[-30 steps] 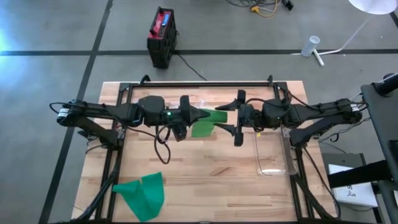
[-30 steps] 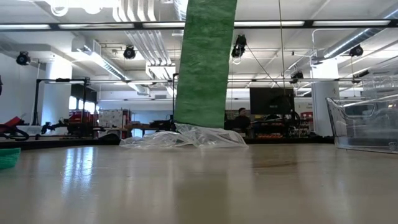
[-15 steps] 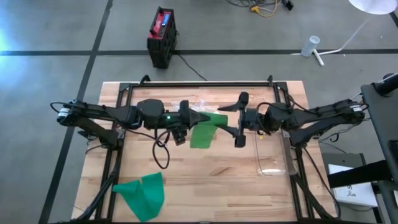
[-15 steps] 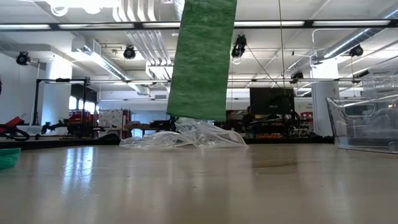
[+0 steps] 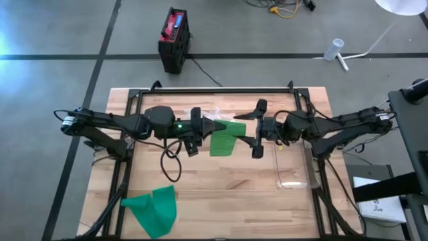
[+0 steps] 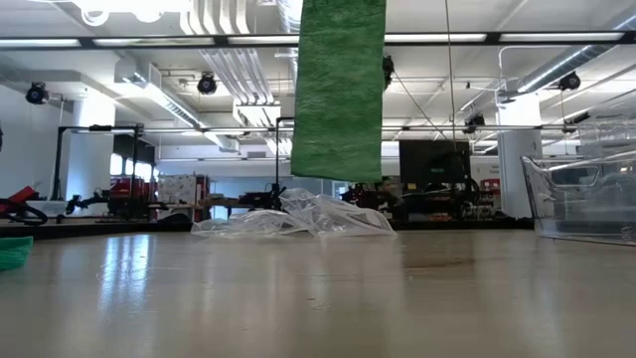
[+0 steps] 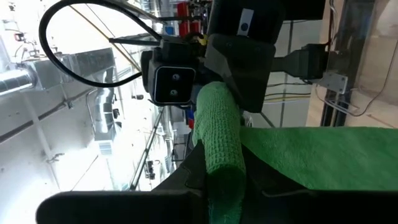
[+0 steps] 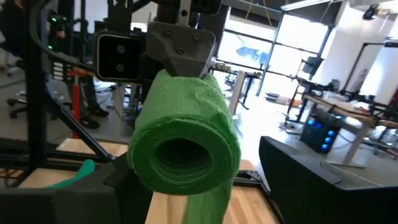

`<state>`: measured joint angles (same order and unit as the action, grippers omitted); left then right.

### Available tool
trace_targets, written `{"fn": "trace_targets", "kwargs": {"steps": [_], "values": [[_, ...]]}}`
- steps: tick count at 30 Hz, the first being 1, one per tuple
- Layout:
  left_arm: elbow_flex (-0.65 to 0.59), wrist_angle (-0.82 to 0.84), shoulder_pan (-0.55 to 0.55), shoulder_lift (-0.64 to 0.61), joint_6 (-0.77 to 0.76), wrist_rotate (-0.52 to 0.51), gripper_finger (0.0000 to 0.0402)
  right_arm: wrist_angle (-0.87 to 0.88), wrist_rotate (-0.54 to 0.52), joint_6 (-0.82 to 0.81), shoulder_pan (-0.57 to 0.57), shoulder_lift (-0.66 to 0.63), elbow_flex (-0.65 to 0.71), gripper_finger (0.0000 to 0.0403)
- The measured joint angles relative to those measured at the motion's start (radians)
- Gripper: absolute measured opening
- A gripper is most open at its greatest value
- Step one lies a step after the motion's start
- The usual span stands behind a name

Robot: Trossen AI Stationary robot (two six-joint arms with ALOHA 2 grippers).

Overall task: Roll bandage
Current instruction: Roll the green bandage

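With the left gripper [image 5: 212, 126] clamped on the green bandage roll [image 8: 184, 140] at centre frame and its tail [image 6: 339, 89] hanging clear of the table [image 5: 221, 187], best to bring the spread right gripper [image 5: 257, 130] squarely, probably, onto the roll's end.

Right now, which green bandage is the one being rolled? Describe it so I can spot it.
Look between the two arms above the middle of the wooden table. The bandage roll sits in the shut left gripper, its green tail hanging clear of the tabletop. The other green bandage lies loose at the table's near-left corner.
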<state>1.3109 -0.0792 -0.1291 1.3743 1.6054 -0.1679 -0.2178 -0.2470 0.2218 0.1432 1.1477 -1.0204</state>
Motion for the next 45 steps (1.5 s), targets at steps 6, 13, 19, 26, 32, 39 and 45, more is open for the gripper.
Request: {"fn": "trace_targets", "kwargs": {"steps": [6, 13, 19, 26, 32, 39, 45], "values": [[0.0, -0.001, 0.0, -0.001, 0.014, -0.029, 0.003, 0.003, 0.06, -0.062, 0.0, -0.008, -0.001, 0.0287], [0.0, -0.004, 0.0, -0.001, 0.014, -0.032, 0.0031, -0.023, 0.068, -0.063, 0.0, -0.013, -0.003, 0.0311], [0.0, -0.011, 0.001, -0.001, 0.01, -0.032, 0.0028, -0.071, 0.068, -0.042, 0.0, 0.012, -0.003, 0.0282], [0.0, -0.011, 0.001, -0.001, 0.009, -0.032, 0.0033, -0.072, 0.066, -0.039, 0.0, 0.014, -0.003, 0.0215], [0.0, -0.013, 0.001, -0.001, 0.001, -0.032, 0.0032, -0.074, 0.065, -0.037, 0.0, 0.012, -0.003, 0.0151], [0.0, -0.012, 0.001, -0.001, -0.228, -0.044, 0.0091, -0.071, 0.063, 0.031, 0.0, 0.01, -0.003, 0.0068], [0.012, -0.009, 0.001, -0.001, -0.634, -0.193, 0.0177, -0.046, 0.019, 0.098, 0.0, -0.007, -0.003, 0.0027]]}}
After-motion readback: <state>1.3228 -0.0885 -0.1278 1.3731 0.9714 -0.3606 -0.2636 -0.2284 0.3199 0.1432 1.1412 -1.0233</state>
